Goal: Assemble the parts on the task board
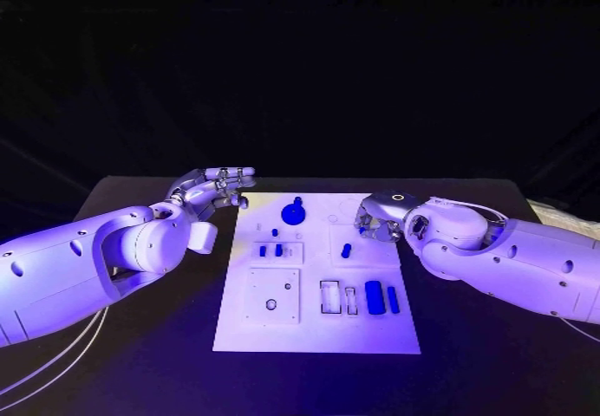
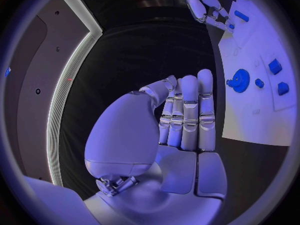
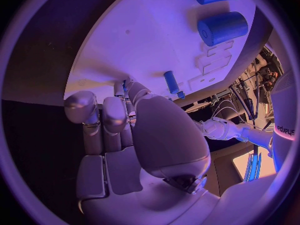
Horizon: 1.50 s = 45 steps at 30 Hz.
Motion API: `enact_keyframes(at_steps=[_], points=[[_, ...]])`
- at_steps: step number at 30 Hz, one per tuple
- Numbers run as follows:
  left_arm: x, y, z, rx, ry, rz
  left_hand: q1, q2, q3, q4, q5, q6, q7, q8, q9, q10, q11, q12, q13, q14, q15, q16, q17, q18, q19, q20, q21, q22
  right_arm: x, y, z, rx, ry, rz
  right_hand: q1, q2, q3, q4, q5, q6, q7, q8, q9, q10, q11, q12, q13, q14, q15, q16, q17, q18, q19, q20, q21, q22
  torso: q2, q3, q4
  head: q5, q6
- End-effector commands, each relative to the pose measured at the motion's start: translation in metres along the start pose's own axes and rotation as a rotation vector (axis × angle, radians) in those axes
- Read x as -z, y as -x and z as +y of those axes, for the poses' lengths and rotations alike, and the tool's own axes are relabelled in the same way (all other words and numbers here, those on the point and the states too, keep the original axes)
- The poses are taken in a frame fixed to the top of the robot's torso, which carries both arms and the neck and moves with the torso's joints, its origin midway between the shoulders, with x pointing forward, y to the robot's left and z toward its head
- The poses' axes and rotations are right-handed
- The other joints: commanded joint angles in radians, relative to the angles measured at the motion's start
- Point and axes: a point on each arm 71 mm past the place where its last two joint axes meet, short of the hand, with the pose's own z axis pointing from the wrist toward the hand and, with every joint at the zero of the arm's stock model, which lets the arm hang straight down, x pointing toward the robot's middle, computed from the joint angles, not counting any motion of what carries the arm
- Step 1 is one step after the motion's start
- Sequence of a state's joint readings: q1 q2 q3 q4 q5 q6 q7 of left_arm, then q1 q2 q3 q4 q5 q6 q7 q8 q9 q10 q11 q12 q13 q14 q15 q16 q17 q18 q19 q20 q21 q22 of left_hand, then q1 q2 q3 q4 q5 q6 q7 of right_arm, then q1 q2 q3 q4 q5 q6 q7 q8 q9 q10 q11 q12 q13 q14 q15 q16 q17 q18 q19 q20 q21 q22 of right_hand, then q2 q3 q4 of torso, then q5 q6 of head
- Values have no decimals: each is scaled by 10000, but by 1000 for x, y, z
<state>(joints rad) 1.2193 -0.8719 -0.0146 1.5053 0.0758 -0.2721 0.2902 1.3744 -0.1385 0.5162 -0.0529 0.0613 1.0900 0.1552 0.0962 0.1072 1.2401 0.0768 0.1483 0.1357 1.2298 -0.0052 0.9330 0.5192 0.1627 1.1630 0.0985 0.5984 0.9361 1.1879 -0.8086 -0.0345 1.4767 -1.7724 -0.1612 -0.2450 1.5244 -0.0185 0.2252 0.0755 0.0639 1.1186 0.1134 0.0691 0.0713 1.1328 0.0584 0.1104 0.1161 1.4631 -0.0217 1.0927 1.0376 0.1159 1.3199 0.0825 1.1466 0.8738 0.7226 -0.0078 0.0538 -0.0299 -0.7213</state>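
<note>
Your left hand [image 1: 215, 188] hovers spread and empty beside the task board [image 1: 317, 334]; your right hand [image 1: 379, 218] curls over it, holding a small blue piece.

robot lab, black table [image 1: 150, 347], dark backdrop

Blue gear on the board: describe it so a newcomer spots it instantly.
Start at the white task board mid-table and go to its far end, between the two hands. The blue gear lies there: a round toothed disc, the only round flat part; the other blue pieces are pegs, blocks and cylinders.
</note>
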Motion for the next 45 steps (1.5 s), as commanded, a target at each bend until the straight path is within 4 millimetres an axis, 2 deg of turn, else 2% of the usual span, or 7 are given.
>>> enact_keyframes(at_steps=[1,7,16,23,33,38,45], points=[[0,-1,-1,158,-105,50,-79,41,-60,-9,35,-57,-7,-4,-19,-90,1,41,16,-57,10,-62,-18,202,-72,-8,-71,-18,0,-8,2,212,36,480,95,138,380,-111,-147,201,-13,83,40,210,-42,-22,-72,235,-59,-49,11,120,45,-75,-24,21,-13,-3,-4,24,-34],[0,-1,-1,136,-66,43,-73,42,-79,-23,37,-79,7,-12,-31,-123,12,54,19,-64,16,-68,-33,201,-69,-5,-94,-35,0,-9,3,223,43,521,7,116,835,-294,-154,531,-87,220,123,625,-134,40,-140,313,-124,173,239,66,192,-143,175,311,-9,-7,-12,18,-55],[0,0,0,93,-8,52,-60,48,-96,-40,38,-104,21,-20,-44,-162,24,68,23,-70,23,-74,-49,200,-63,-1,-118,-53,2,0,4,27,-73,-627,-421,-160,1938,-728,-153,616,-64,166,174,906,-122,-183,-371,334,-121,281,344,31,269,-175,308,483,-11,0,-7,-3,-69],[0,1,0,72,11,34,-60,48,-96,-40,38,-104,21,-20,-44,-162,24,68,23,-70,23,-74,-49,200,-63,-1,-118,-53,8,7,2,-612,-102,-1074,-832,-392,2020,-707,-159,678,-39,169,202,953,-93,-246,-420,340,-96,322,382,25,280,-156,339,525,-27,-7,-7,-13,-74],[0,2,0,55,67,36,-40,50,-117,-67,39,-136,38,-31,-60,-215,40,84,27,-80,33,-81,-70,199,-56,4,-146,-73,21,24,-4,-1423,-273,-879,-1078,-472,1989,-656,-161,715,-54,172,223,989,-85,-280,-443,343,-90,354,413,23,285,-144,354,549,-19,-9,-14,-44,-60],[0,2,0,56,89,44,-36,52,-124,-73,40,-148,43,-35,-65,-232,46,89,28,-86,37,-84,-76,198,-55,7,-156,-79,26,31,11,-1720,130,-976,-1116,-480,1982,-645,-160,715,-52,169,225,994,-78,-286,-447,343,-88,361,420,22,287,-141,358,556,-15,-2,-18,-34,-35],[-1,0,1,75,113,108,-26,57,-129,-83,41,-160,48,-38,-72,-251,51,96,29,-93,41,-88,-84,198,-55,9,-167,-86,27,38,57,-2092,1396,-1283,-1096,-463,2017,-675,-155,696,-35,154,224,988,-68,-302,-455,346,-86,389,450,19,297,-141,376,584,-19,-4,3,43,-40]])
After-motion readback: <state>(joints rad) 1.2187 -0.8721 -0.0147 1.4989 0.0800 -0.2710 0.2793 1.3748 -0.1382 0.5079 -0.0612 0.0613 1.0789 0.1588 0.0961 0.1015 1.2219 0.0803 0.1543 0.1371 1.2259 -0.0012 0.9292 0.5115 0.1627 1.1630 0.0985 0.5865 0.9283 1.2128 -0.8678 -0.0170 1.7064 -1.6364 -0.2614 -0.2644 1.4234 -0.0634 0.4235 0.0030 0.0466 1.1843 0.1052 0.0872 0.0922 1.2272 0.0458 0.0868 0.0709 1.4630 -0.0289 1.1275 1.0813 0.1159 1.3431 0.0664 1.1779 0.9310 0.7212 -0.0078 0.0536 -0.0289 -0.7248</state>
